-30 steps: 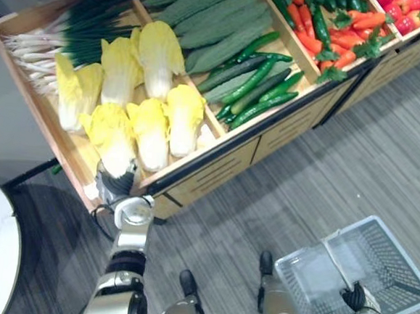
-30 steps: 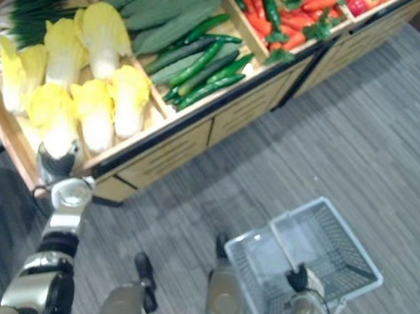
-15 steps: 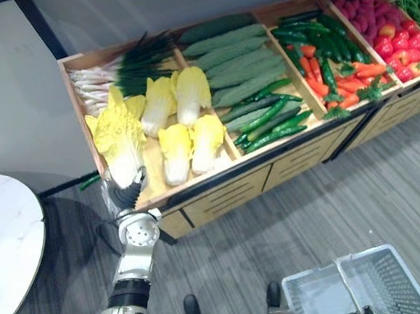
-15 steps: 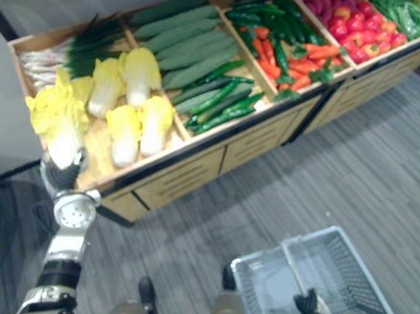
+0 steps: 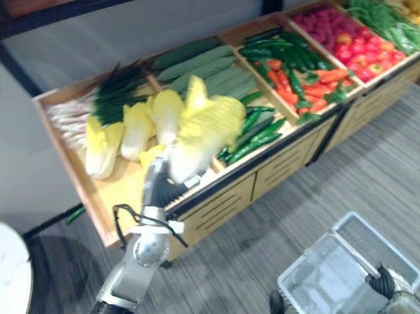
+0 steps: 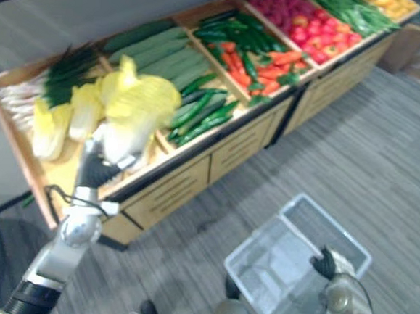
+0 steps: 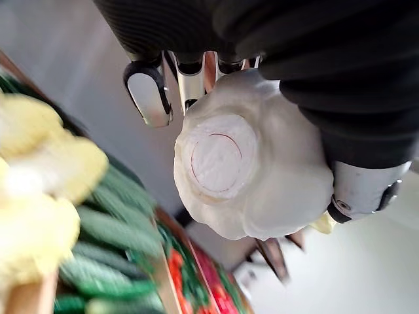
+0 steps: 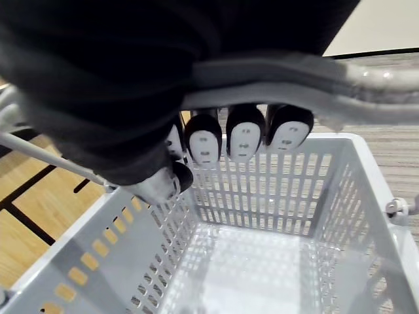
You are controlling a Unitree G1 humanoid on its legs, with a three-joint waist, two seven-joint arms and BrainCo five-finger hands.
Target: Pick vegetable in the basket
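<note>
Nearest to the robot, the right hand (image 8: 242, 140) has its fingers curled round the handle (image 8: 314, 75) of the grey basket (image 6: 294, 201) and carries it low over the floor. The basket has nothing inside it.

A little farther, the left hand (image 5: 160, 186) is closed round the white base of a yellow napa cabbage (image 5: 205, 131); in the left wrist view the fingers and the thumb wrap this base from two sides. A second ago the same cabbage lay in the wooden crate (image 5: 77, 183) among the other cabbages (image 5: 124, 132), with the hand at its lower end. Now it is lifted clear of them and stands in the air above the front edge of the crate, its leaves pointing up and toward the cucumbers (image 5: 255, 131). The head camera has also turned in this time.

So the picking seems done. What remains, probably, is to carry the cabbage across to the basket, which is well apart from it.
</note>
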